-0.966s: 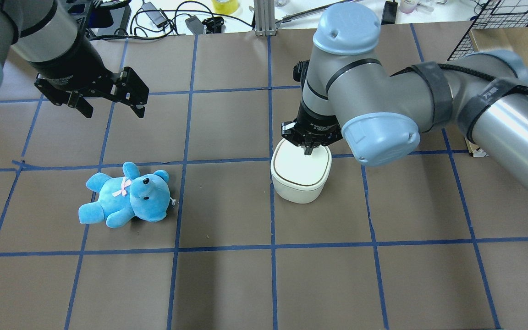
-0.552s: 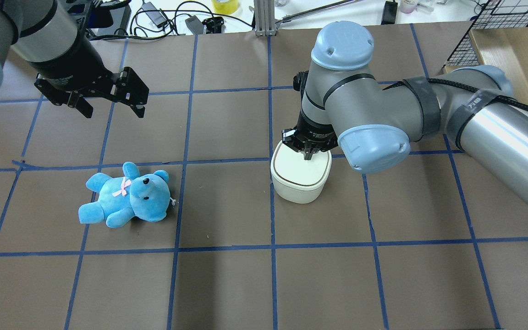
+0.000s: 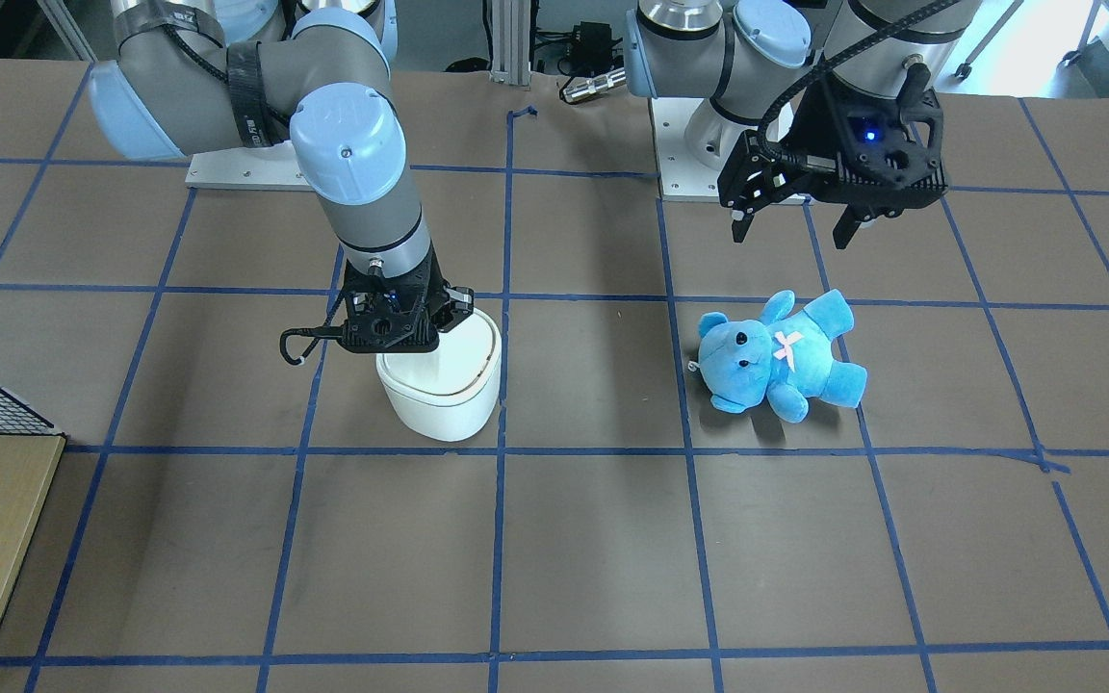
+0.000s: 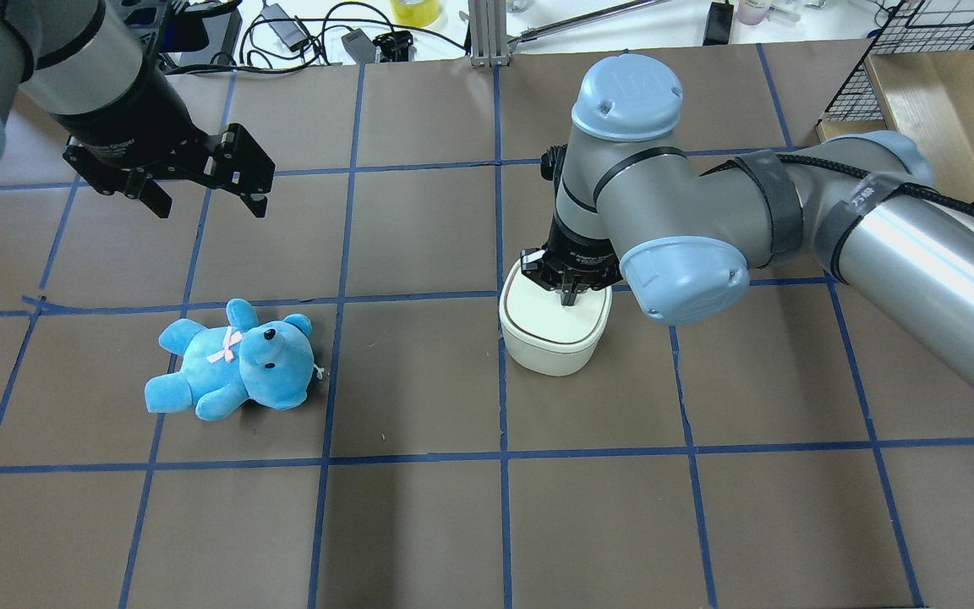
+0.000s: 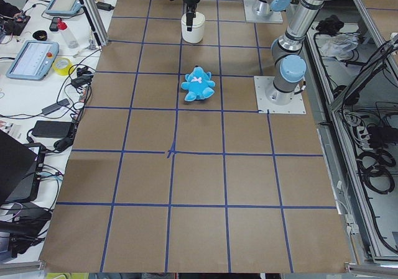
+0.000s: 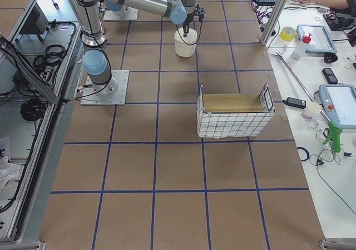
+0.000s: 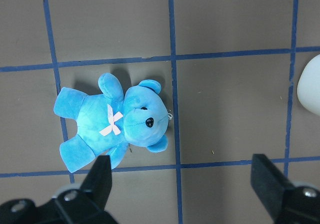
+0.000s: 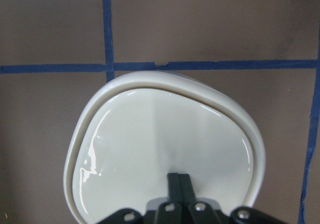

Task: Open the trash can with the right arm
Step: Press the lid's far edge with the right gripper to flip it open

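Note:
The white trash can (image 4: 550, 338) stands on the brown table, right of the middle, with its flat lid on; it also shows in the front view (image 3: 439, 404) and the right wrist view (image 8: 150, 134). My right gripper (image 4: 569, 298) points straight down, shut, fingertips (image 8: 178, 180) together and touching the lid near its robot-side edge. It holds nothing. My left gripper (image 4: 210, 203) is open and empty, hovering above the table beyond a blue teddy bear (image 4: 233, 359), which also shows in the left wrist view (image 7: 115, 121).
A wire basket with a cardboard liner (image 6: 233, 116) stands at the table's right end (image 4: 943, 76). Cables and small devices (image 4: 301, 34) lie along the far edge. Blue tape lines grid the table.
My right gripper has come down a little and its tip has slid slightly toward the lid's middle. The trash can, teddy and left arm have not moved.

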